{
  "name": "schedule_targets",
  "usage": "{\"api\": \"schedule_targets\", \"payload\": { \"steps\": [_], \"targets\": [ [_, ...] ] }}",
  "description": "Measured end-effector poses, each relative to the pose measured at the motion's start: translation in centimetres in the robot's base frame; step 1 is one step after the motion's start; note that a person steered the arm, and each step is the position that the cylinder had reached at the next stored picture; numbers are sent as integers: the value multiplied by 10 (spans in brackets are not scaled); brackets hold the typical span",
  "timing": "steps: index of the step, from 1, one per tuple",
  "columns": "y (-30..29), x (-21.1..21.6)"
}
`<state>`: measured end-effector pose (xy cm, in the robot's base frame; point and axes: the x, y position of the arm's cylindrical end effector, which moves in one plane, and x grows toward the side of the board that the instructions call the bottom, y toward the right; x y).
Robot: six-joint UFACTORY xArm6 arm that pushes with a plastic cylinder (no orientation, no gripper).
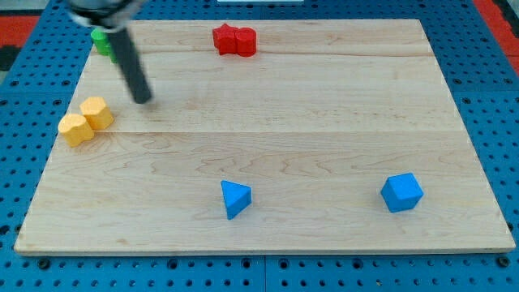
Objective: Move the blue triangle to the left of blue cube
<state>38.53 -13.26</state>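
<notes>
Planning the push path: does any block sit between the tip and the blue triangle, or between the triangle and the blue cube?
Nothing visible does. My tip is near the view's top left, beside the yellow blocks, and bare board lies between it and the blue triangle. Bare board also separates the triangle from the blue cube.

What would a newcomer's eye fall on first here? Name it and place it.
Probably the two bright blue pieces near the view's bottom: the blue triangle at centre and the blue cube to its right. Next, my tip, far from both, sits at upper left beside the yellow blocks.
</notes>
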Motion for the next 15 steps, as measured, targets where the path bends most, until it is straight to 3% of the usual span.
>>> {"api": "schedule_targets", "payload": {
  "steps": [1,2,3,4,5,8,9,10,11,13,14,15],
  "targets": [
    [73,54],
    [12,109],
    [-1,129],
    [51,146],
    [150,155],
    [75,233],
    [114,234],
    [211,228],
    [255,214],
    [213,230],
    [251,206],
    [252,196]
  ]
}}
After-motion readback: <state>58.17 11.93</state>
